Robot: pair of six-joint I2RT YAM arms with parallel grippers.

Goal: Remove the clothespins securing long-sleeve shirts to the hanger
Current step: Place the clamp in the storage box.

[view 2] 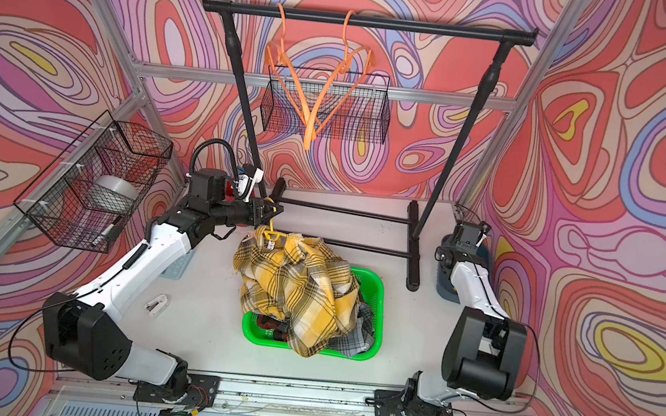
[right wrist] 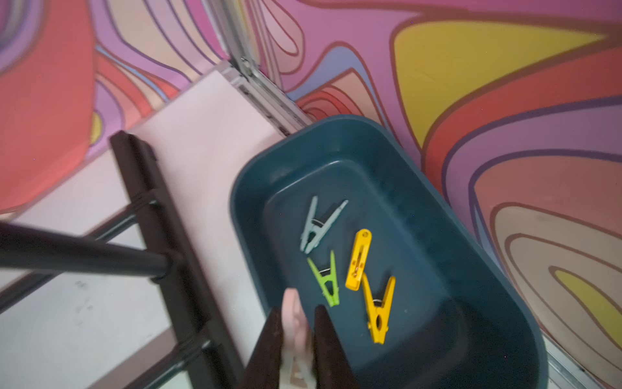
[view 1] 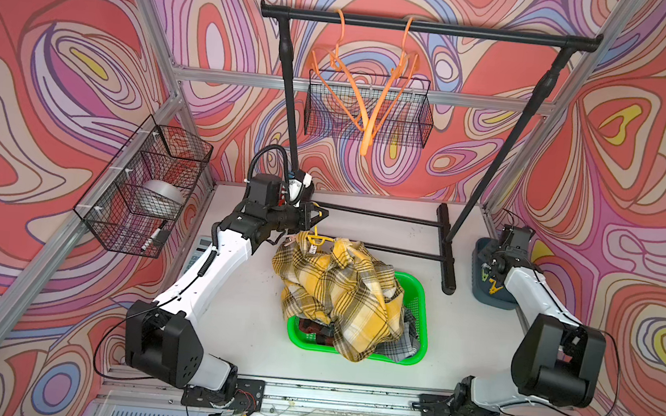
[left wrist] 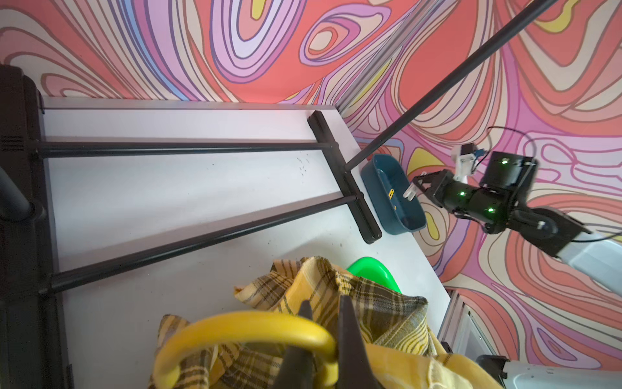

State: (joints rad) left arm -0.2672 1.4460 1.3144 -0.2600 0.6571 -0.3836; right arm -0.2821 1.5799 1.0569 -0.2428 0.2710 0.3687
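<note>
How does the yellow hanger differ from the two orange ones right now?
The yellow hanger is gripped at its hook by the left gripper; the orange hangers hang on the black rail. The yellow one carries the yellow plaid shirt; the orange ones are bare. All have hooks.

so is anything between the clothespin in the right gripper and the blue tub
Nothing visible. The right gripper holds the pale clothespin above the open tub, near its rim. Four other clothespins lie on the tub's floor.
</note>
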